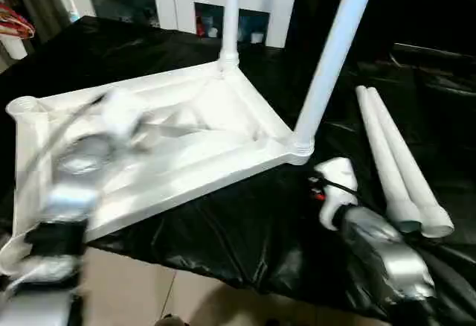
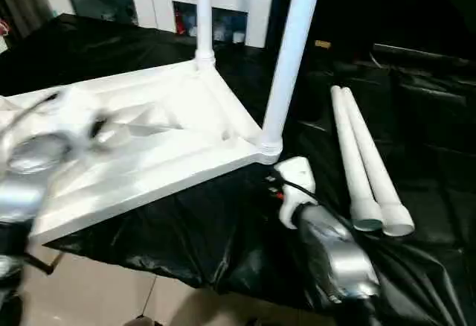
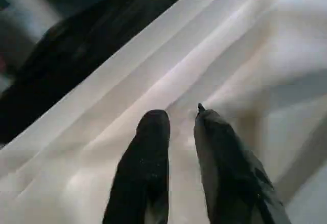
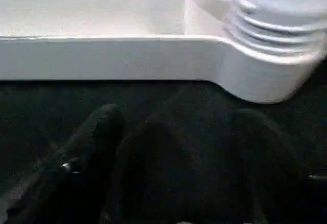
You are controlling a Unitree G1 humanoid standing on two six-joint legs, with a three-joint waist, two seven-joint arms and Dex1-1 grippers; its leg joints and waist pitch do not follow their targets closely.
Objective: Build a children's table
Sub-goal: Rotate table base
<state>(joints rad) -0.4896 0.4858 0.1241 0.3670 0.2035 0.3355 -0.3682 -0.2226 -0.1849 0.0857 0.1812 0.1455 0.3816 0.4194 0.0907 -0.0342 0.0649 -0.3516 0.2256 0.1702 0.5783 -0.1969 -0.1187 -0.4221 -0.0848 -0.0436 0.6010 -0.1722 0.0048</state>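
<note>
1. Your table top [image 1: 186, 140] lies underside up on the black sheet [image 1: 245, 229], with two legs [image 1: 331, 58] standing in the far and right corner sockets and two spare legs [image 1: 398, 162] lying side by side to its right.
2. Your left gripper [image 3: 176, 124] hovers over the ribs, fingers a little apart, holding nothing. A careless push here could slide the top off the sheet's near edge.
3. Your right gripper [image 4: 173, 132] sits low by the near leg socket [image 4: 271, 55], fingers spread and empty. Bump that leg and it may tilt or pop out.
4. Hard to read: the left arm [image 1: 67, 207] is a blur, and both standing legs are cut off above.
</note>
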